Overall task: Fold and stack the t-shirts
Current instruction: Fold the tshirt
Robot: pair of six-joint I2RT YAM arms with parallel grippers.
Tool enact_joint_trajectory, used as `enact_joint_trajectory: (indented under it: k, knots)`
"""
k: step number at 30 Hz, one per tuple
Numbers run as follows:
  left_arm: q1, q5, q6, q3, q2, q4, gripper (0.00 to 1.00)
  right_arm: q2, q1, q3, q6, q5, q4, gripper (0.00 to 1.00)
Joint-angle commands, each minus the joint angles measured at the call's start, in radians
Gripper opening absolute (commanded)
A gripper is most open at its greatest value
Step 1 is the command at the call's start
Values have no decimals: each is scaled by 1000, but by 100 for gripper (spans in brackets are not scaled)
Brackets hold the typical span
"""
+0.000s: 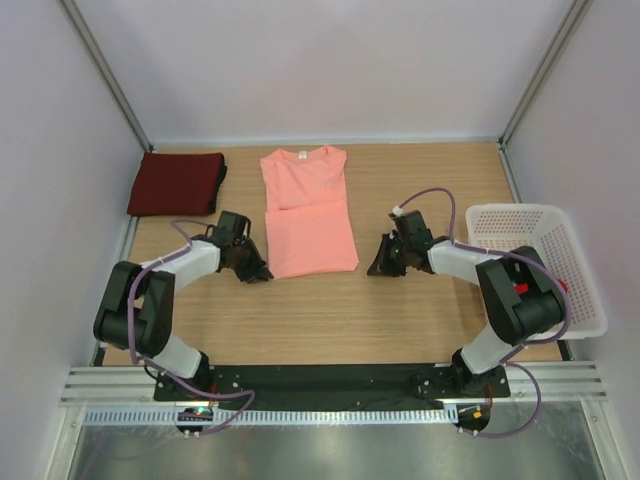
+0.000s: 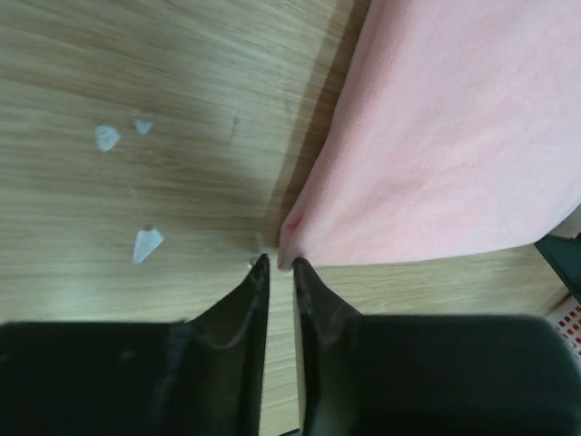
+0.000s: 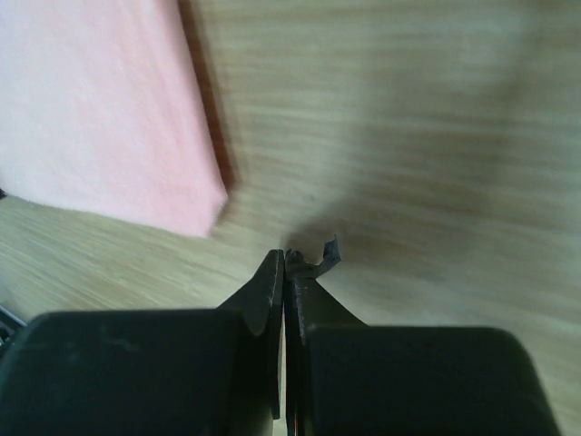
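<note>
The salmon-pink t-shirt (image 1: 305, 210) lies partly folded at the middle of the table, collar to the far side. My left gripper (image 1: 256, 270) sits at its near left corner. In the left wrist view, the jaws of that gripper (image 2: 278, 263) are drawn to a thin gap, with the very tip of the shirt's corner (image 2: 289, 247) just beyond their tips. My right gripper (image 1: 380, 262) is shut on nothing, on bare wood a little to the right of the shirt's near right corner (image 3: 195, 213). The dark maroon t-shirt (image 1: 178, 184) lies folded at the far left.
A white perforated basket (image 1: 540, 225) stands at the right edge, behind my right arm. Something red shows through the mesh of the basket (image 2: 567, 331). Small white specks (image 2: 107, 138) lie on the wood left of the pink shirt. Walls close in the far side.
</note>
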Motion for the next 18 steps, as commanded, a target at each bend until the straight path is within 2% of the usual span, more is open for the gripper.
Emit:
enact_joint_trajectory:
  k: [1,3,5,8,9,11,15,18]
  knots:
    - [-1,-82,-5,2,-81,-103,20,-77,9,-63,9,46,-80,1]
    - [-9,-71,-7,-8,-108,-105,30,-131,9,-95,16,35,-101,2]
    - [-21,-70,-4,-29,-157,-105,40,-183,11,-115,30,34,-121,9]
    - [-26,-58,-1,-60,-197,-71,47,-235,9,-123,55,9,-123,25]
    - [-26,-30,1,-66,-197,-54,48,-237,11,-118,64,1,-114,34]
    - [-26,-1,-4,-72,-175,-14,49,-217,9,-85,78,-20,-103,43]
    - [-26,7,-10,-77,-113,24,49,-147,9,-12,79,-28,-51,49]
    - [-24,19,-12,-80,-67,61,48,-91,9,54,58,-37,-20,49]
